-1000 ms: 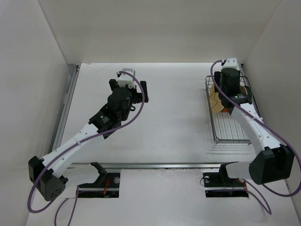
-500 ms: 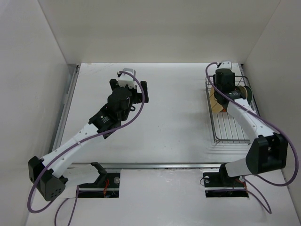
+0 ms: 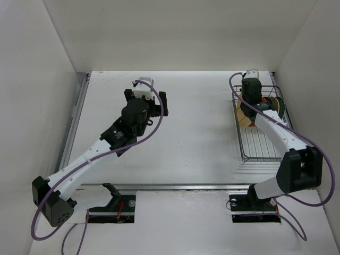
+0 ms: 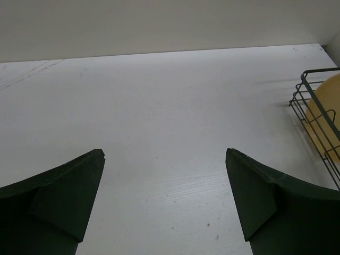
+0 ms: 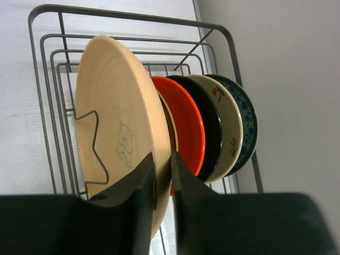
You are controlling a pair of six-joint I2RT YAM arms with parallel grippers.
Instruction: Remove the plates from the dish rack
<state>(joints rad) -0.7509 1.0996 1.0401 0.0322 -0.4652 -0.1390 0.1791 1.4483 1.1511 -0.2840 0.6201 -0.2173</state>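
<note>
The silver wire dish rack point(image 3: 260, 146) stands at the far right of the table. Several plates stand upright in its far end. In the right wrist view they run from a large tan-yellow plate point(image 5: 117, 117) through an orange-red one point(image 5: 187, 127), a black one point(image 5: 211, 133) and a cream one point(image 5: 229, 125) to a blue-patterned one point(image 5: 247, 119). My right gripper point(image 5: 162, 162) is over the rack point(image 5: 50, 79), its fingers closed on either side of the tan-yellow plate's rim. My left gripper point(image 4: 164, 159) is open and empty above bare table.
White walls enclose the table on three sides, and the right wall is close beside the rack. In the left wrist view the rack's corner point(image 4: 311, 93) and the tan-yellow plate point(image 4: 328, 119) show at the right edge. The left arm point(image 3: 133, 117) reaches over the table's left-centre.
My right wrist has come down a little over the plates at the rack's far end. The left arm has not moved.
</note>
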